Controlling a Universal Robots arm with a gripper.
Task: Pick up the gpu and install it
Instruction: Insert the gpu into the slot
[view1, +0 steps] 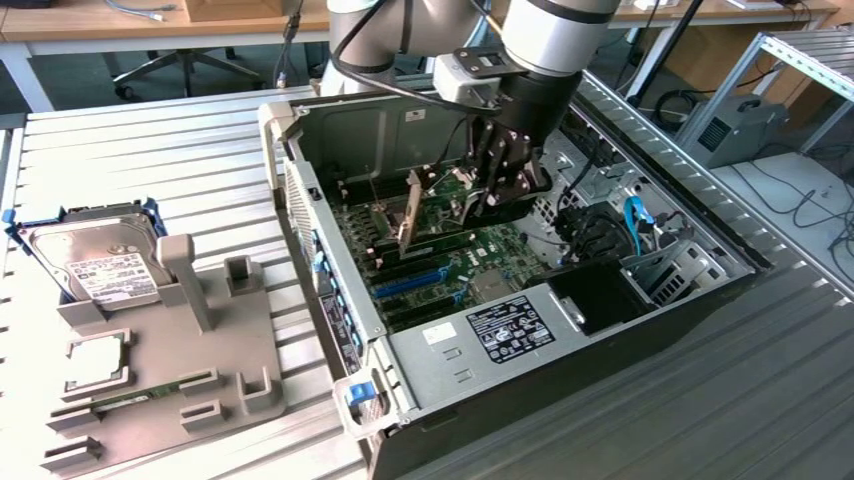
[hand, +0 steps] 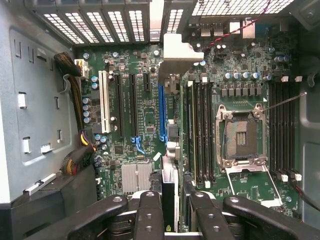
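The gpu (view1: 424, 222) stands on edge inside the open case (view1: 694, 300), held upright over the motherboard (view1: 461, 265), its silver bracket end toward the case's rear wall. In the wrist view the card (hand: 169, 165) runs edge-on straight away from the camera, its bent metal bracket (hand: 175, 52) reaching up to the slotted rear panel, and its lower edge lies in line with the blue slot (hand: 162, 112). Whether it is seated in that slot cannot be told.

The gripper (view1: 501, 200) reaches down into the case from the arm above, its black fingers (hand: 150, 215) pinching the gpu from both flat sides at the near end.

Beside the card in the wrist view lie the black memory slots (hand: 202, 130) and the bare CPU socket (hand: 241, 136); on its other side are a white slot (hand: 104, 102) and a heatsink (hand: 136, 177).

Outside the case, toward the exterior view's left, a grey holder (view1: 174, 350) sits on the table, with a hard drive (view1: 100, 260) propped at its far end and a memory stick (view1: 134, 392) lying in it.
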